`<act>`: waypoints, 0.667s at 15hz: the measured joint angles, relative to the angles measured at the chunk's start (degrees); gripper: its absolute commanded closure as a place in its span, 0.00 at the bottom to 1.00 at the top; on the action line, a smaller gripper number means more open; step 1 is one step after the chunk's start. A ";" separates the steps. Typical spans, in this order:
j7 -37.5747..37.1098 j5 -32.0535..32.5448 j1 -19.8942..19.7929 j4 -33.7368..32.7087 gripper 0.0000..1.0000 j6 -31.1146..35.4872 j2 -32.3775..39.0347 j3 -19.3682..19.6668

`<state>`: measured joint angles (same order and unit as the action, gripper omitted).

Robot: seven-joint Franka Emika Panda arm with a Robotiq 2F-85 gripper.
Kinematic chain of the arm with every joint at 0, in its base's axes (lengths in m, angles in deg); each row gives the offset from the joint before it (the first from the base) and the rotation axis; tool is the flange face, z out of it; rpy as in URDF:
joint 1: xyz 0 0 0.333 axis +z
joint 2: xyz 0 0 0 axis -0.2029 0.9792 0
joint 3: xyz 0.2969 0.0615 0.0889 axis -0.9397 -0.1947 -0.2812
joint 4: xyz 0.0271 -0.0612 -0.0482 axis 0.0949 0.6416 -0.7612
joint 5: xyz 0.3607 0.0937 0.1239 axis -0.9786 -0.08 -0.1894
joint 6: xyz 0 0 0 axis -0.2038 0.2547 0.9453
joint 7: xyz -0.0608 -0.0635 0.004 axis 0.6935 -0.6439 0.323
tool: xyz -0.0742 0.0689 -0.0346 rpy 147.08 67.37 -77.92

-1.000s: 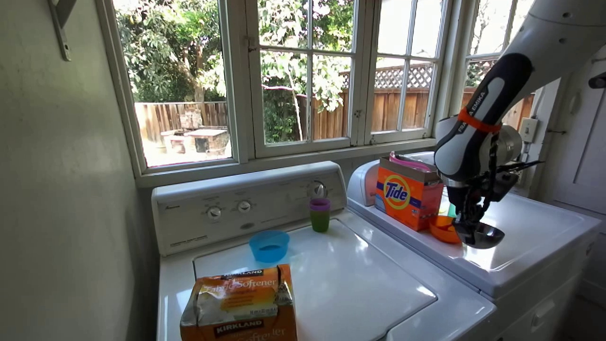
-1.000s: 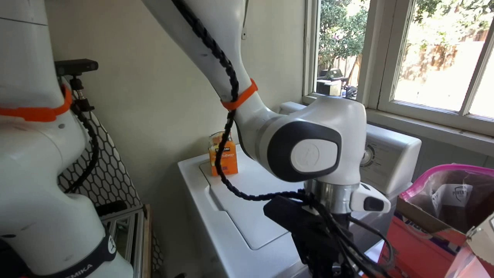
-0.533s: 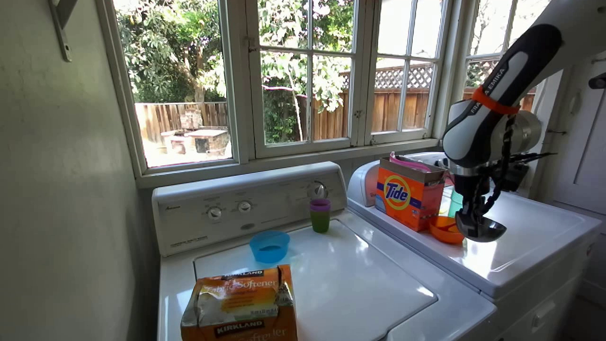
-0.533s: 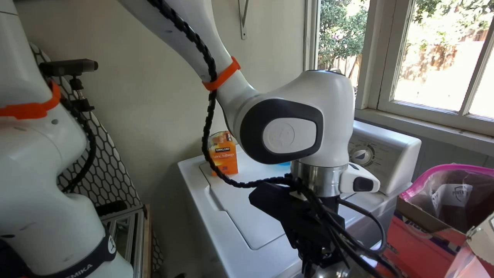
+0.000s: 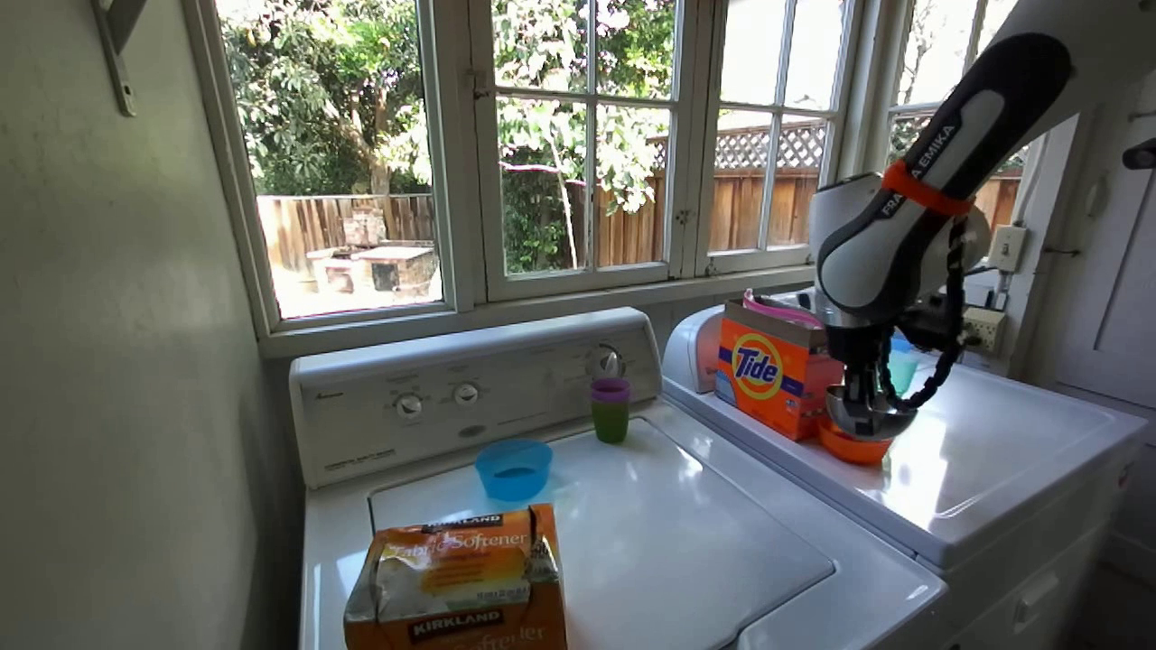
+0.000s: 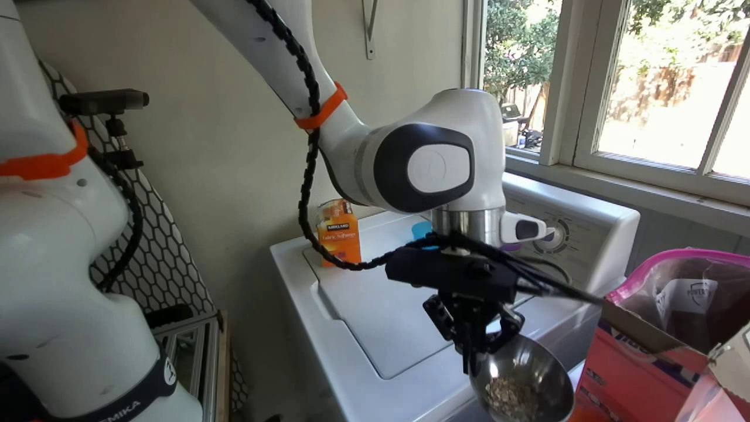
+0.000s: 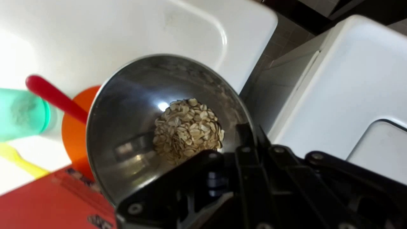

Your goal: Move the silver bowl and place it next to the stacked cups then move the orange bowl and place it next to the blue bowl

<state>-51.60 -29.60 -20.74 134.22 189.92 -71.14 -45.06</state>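
My gripper (image 7: 254, 135) is shut on the rim of the silver bowl (image 7: 127, 98), one finger inside and one outside. The silver bowl holds oat flakes and is in the air. In an exterior view the gripper (image 5: 864, 420) and silver bowl (image 5: 894, 422) overlap the top of the orange bowl (image 5: 853, 450), which sits on the right machine. The orange bowl is partly hidden in the wrist view (image 7: 71, 136) and has a red-handled utensil in it. The stacked cups (image 5: 610, 413), purple over green, stand upright on the left machine. The blue bowl (image 5: 514, 469) sits left of them.
An orange Tide box (image 5: 768, 370) stands beside the orange bowl. A translucent cup (image 7: 24, 114) and a yellow utensil (image 7: 24, 162) lie near it. A Kirkland box (image 5: 456, 578) stands at the left machine's front. A raised control panel (image 5: 470, 388) backs the left machine.
My gripper has risen and moved left in an exterior view with the silver bowl, from beside the orange bowl to over it. The silver bowl has come into fuller view in an exterior view.
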 measured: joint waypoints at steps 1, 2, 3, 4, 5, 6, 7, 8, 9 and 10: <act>-0.57 1.76 1.32 -0.02 0.99 0.00 -0.67 -1.06; -0.82 3.23 2.62 -0.05 0.99 0.00 -1.35 -2.17; -0.89 4.46 3.90 -0.15 0.99 -0.01 -1.90 -3.31; -0.89 5.56 5.12 -0.33 0.99 -0.01 -2.31 -4.48; -0.67 6.33 6.28 -0.60 0.99 -0.02 -2.53 -5.59; -0.12 6.83 7.34 -0.90 0.99 -0.02 -2.59 -6.62; 0.94 6.94 8.32 -1.23 0.99 -0.02 -2.54 -7.55; 2.25 7.16 9.13 -1.60 0.99 -0.02 -2.40 -8.30; 3.59 7.74 9.77 -1.97 0.99 -0.02 -2.15 -8.86; 5.00 8.54 10.15 -2.31 0.99 -0.02 -1.78 -9.26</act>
<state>-46.60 -21.06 -10.58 131.90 189.90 -72.92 -54.32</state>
